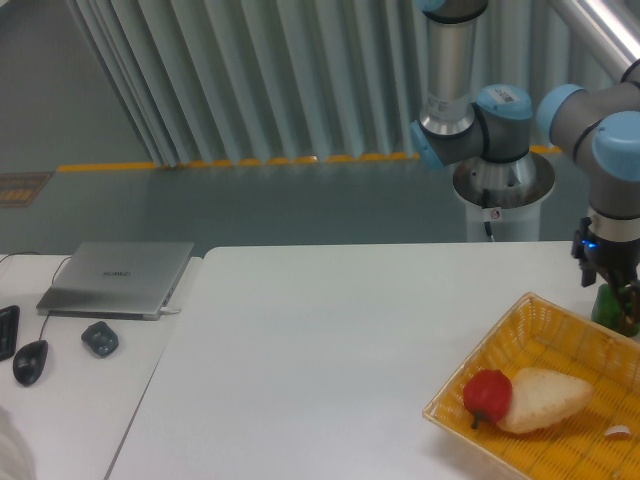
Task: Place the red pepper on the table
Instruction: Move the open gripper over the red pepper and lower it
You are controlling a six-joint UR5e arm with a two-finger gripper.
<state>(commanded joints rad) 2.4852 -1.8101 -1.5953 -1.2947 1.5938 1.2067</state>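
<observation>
A robotics lab: a blue-jointed robot arm (pixel 480 120) stands on a pedestal behind a white table (pixel 320 340), left of which rests a closed laptop (pixel 118 277).

A large white rectangular table (pixel 330 340) with rounded corners carries a yellow woven basket (pixel 560 345) at its right end and a green pepper (pixel 612 306) just behind that basket. An adjoining white desk (pixel 70 400) at left holds a closed silver laptop (pixel 118 277), a black computer mouse (pixel 30 361) and a small dark object (pixel 100 338).
</observation>
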